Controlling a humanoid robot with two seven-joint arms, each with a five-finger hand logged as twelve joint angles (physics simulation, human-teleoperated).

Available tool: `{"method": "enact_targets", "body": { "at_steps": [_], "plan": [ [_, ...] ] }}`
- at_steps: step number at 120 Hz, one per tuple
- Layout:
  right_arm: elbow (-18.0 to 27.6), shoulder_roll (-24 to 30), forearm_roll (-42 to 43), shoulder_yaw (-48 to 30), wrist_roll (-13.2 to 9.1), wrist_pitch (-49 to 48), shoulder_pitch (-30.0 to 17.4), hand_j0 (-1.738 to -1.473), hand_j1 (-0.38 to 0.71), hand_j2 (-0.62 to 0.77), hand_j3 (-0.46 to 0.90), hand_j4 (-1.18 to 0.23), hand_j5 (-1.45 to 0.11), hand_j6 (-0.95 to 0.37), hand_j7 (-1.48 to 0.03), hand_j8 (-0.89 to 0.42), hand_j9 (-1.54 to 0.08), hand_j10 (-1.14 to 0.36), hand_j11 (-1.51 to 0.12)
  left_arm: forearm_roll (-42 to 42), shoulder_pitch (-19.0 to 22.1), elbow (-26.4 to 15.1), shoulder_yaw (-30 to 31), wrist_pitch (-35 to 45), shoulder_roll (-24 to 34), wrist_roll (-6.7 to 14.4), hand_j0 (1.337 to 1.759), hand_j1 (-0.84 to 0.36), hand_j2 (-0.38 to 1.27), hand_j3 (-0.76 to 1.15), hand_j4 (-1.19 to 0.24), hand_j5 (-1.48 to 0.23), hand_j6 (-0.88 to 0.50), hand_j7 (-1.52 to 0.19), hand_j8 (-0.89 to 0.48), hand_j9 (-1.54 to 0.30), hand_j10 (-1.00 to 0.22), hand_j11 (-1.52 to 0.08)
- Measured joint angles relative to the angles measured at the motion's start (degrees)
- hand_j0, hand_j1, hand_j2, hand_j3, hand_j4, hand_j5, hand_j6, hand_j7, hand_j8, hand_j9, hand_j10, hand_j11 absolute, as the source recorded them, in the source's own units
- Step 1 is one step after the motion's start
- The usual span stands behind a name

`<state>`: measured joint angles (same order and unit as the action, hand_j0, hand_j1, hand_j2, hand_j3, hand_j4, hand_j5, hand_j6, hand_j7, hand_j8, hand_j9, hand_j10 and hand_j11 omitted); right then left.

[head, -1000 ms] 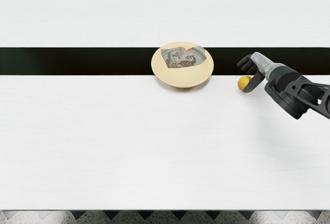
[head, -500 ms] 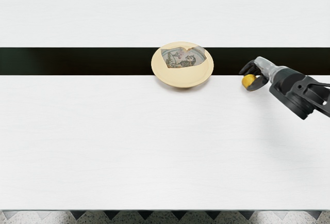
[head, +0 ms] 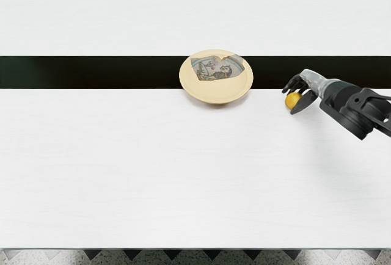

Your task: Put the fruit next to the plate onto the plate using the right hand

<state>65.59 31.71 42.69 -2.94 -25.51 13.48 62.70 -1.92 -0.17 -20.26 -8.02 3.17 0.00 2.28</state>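
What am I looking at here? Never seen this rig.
It is a simulator render from one camera, the humanoid robot's head view, which looks down at a slant on a white table crossed by a dark band. The arm entering from the right edge ends in a five-finger right hand. Its fingers are curled around a small yellow fruit, which sits to the right of a cream plate with a picture in its middle. The fruit is not on the plate yet. The left arm is out of view.

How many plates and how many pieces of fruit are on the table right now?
Plates: 1, the tan plate
Fruit: 1, the yellow fruit, in the grasp of the right hand
Total: 2
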Motion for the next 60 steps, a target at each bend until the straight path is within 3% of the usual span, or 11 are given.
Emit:
{"method": "enact_targets", "body": {
  "at_steps": [39,60],
  "plan": [
    [0.0,-1.1,-2.2,-2.0,-0.1,-1.9,4.1,-1.655,0.22,0.28,0.0,-0.66,-0.89,-0.6,-0.87,-0.44,-0.89,-0.63,-0.89,0.0,0.0,0.0,0.0,0.0,0.0,0.0,1.658,0.33,0.0,0.0,-0.02,-0.02,-0.02,-0.02,-0.02,-0.02,-0.02,-0.02],
    [0.0,-3.5,-2.7,-4.3,0.0,-2.5,5.4,-1.657,0.27,0.39,0.0,-0.66,-0.9,-0.59,-0.88,-0.43,-0.89,-0.61,-0.88,0.0,-0.1,0.0,0.0,0.0,0.0,0.0,1.658,0.33,0.0,0.0,-0.02,-0.02,-0.02,-0.02,-0.02,-0.02,-0.02,-0.02]
  ]
}}
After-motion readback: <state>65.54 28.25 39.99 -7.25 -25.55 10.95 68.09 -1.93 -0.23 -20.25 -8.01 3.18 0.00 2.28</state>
